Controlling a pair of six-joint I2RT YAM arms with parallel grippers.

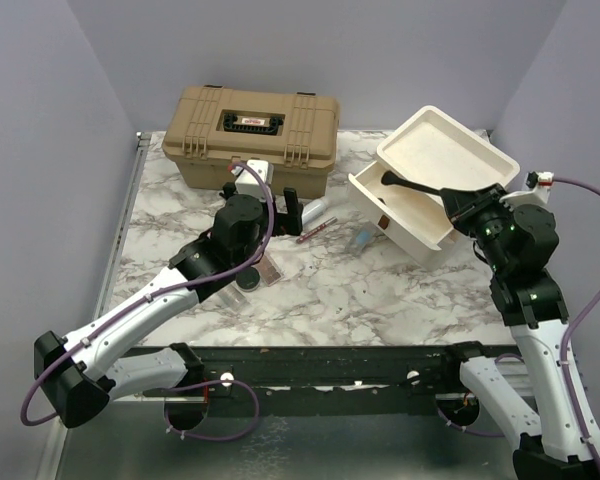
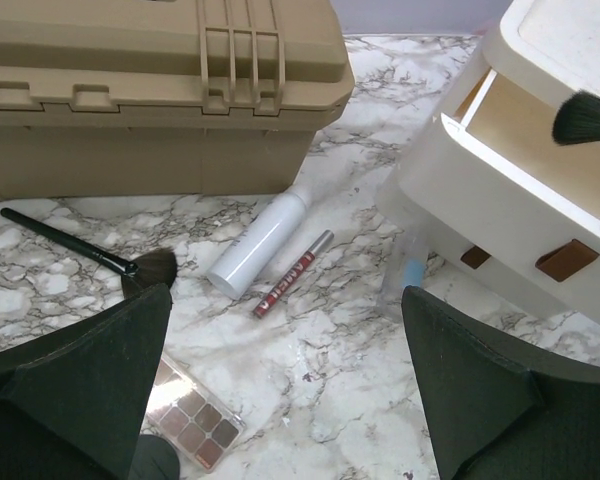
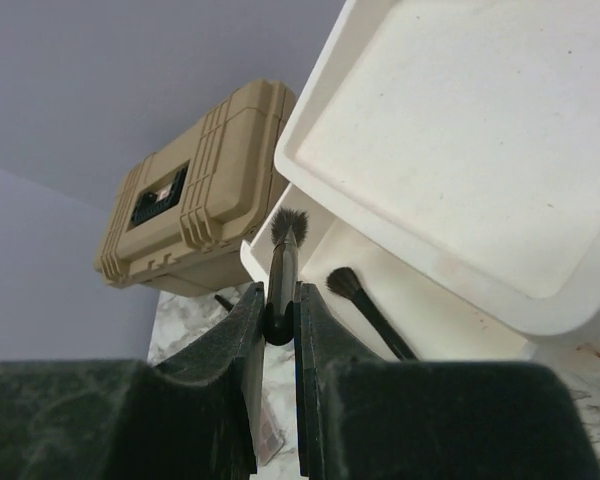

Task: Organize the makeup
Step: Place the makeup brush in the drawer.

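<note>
Black brush (image 3: 285, 245) sat clenched in my right pincer (image 3: 280, 300), head aimed into the open white drawer (image 3: 440, 300), presumably to land beside the brush lying inside (image 3: 365, 305). Left pincer (image 2: 285, 295) hung released above the counter (image 2: 330, 400), over the tube (image 2: 260, 245) and a loose brush (image 2: 80, 248).

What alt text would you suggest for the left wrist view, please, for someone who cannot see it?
The open left gripper hovers over a marble table holding a white tube, a red lip gloss, a black brush and an eyeshadow palette. Behind stands a tan case; at right, a white drawer box with one drawer open.
</note>
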